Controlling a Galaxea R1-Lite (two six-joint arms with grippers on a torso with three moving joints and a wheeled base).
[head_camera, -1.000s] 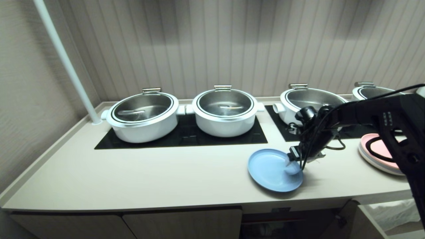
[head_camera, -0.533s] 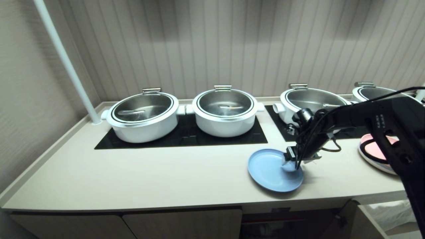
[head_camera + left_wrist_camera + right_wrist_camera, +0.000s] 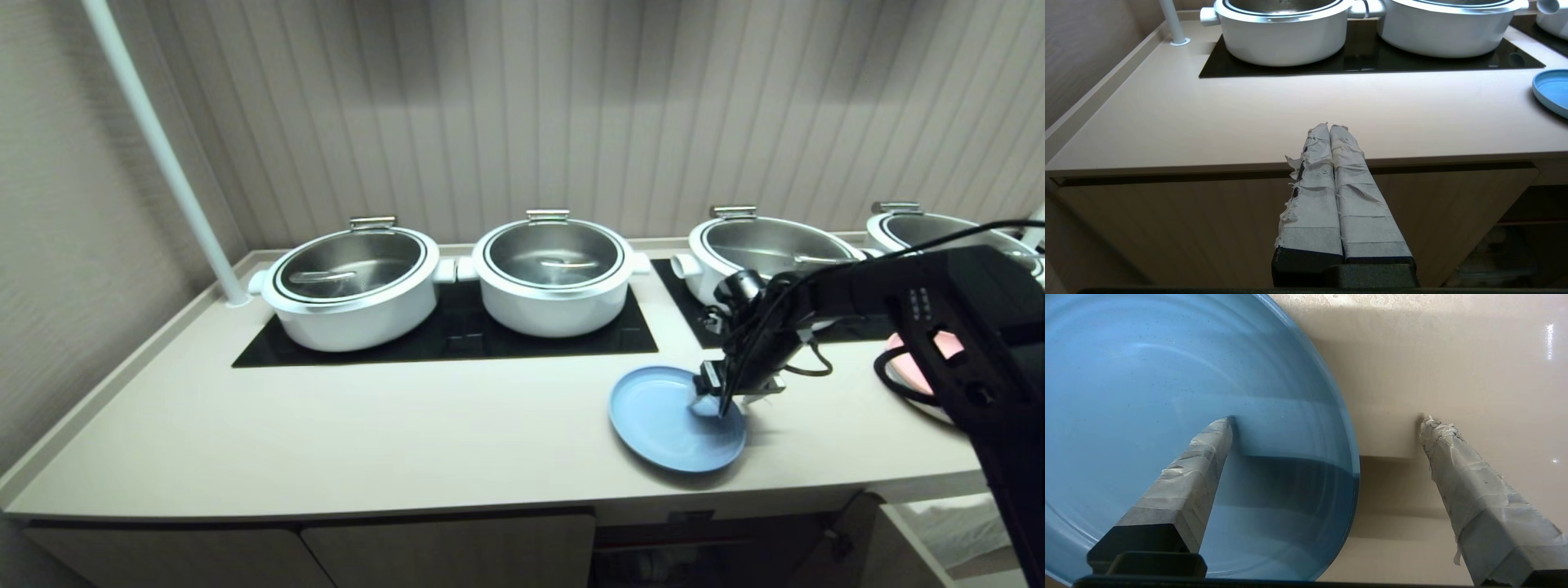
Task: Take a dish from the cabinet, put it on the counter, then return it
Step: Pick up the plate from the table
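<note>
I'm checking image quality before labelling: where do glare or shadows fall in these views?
Right wrist view: the right gripper casts a blocky shadow across the dish and the counter, with small glare spots near the frame's edge. Head view: soft light bands on the ribbed wall.

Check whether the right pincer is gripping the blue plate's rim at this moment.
Apart. The right wrist view shows the right pincer wide open, straddling the rim of the blue plate: a clear gap on both sides.

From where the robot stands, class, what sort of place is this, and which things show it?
Probably a buffet or catering kitchen: lidded white pots on black inset cooktop panels, a long counter, and a stack of plates.
</note>
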